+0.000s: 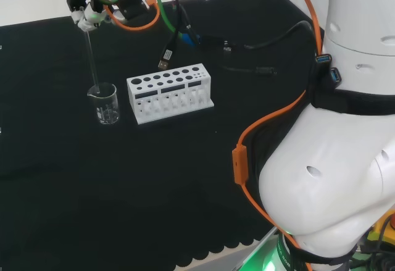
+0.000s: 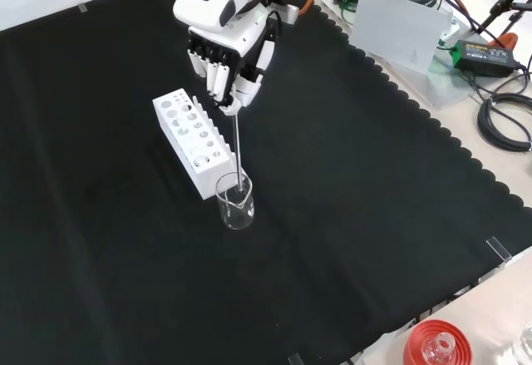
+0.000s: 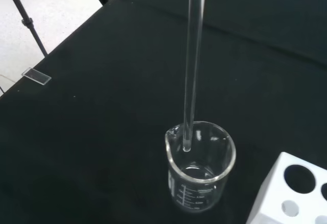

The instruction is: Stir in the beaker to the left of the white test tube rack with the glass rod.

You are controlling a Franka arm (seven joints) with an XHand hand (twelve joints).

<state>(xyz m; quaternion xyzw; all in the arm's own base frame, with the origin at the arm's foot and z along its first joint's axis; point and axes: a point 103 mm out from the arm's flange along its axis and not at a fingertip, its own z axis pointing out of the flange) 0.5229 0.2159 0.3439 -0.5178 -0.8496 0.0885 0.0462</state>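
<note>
A small clear glass beaker [image 1: 106, 104] [image 2: 234, 203] [image 3: 200, 167] stands on the black cloth just left of the white test tube rack [image 1: 170, 93] in the head view. The hand [image 2: 224, 66] [image 1: 92, 13] hangs above the beaker, its fingers curled round the top of a clear glass rod [image 1: 91, 58] [image 2: 238, 149] [image 3: 191, 66]. The rod hangs nearly upright. In the wrist view its lower end dips just inside the beaker's mouth, near the rim and well above the bottom.
In the front view the rack [image 2: 193, 139] lies behind and to the left of the beaker. Cables and connectors [image 1: 179, 36] trail over the cloth behind the rack in the head view. A red ribbed round object [image 2: 436, 344] sits off the cloth's scalloped edge.
</note>
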